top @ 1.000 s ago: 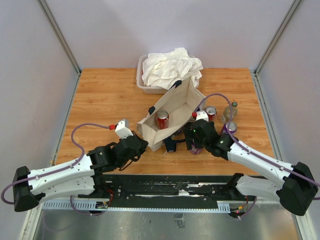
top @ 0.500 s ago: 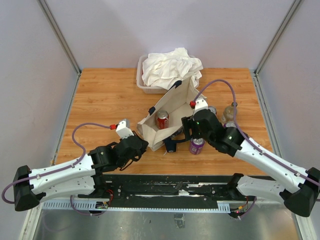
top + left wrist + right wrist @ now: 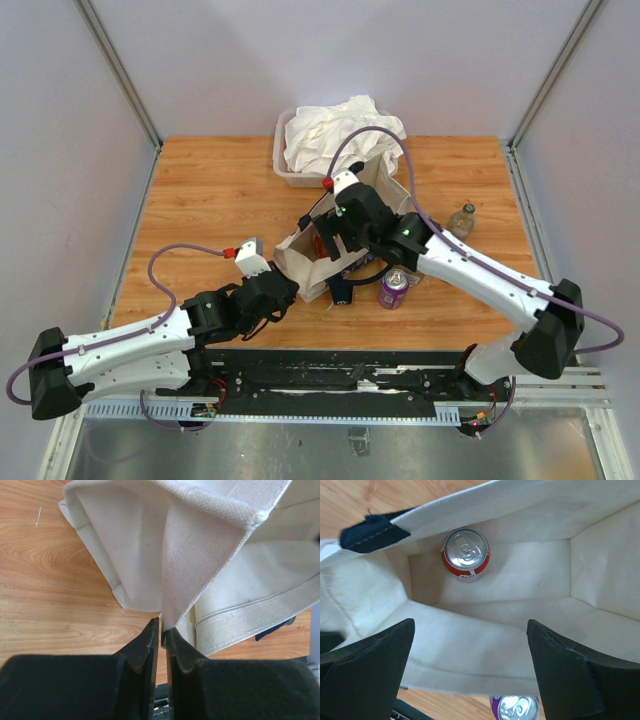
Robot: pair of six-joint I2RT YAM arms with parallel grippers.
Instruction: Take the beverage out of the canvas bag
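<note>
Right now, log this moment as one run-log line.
left gripper: shut on canvas bag corner | right gripper: open, above bag mouth | red can: upright inside bag | purple can: outside bag

I'm looking into the open canvas bag (image 3: 485, 647), its walls hemming the red can (image 3: 465, 554), free room above.

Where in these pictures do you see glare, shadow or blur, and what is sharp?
Top view: even light, soft shadows on the table. Left wrist view: the bag shows crisp weave at the pinched corner; the left end effector is dark with little detail. Right wrist view: the lid of the red can gleams inside the bag; the right end effector looks black and soft.
</note>
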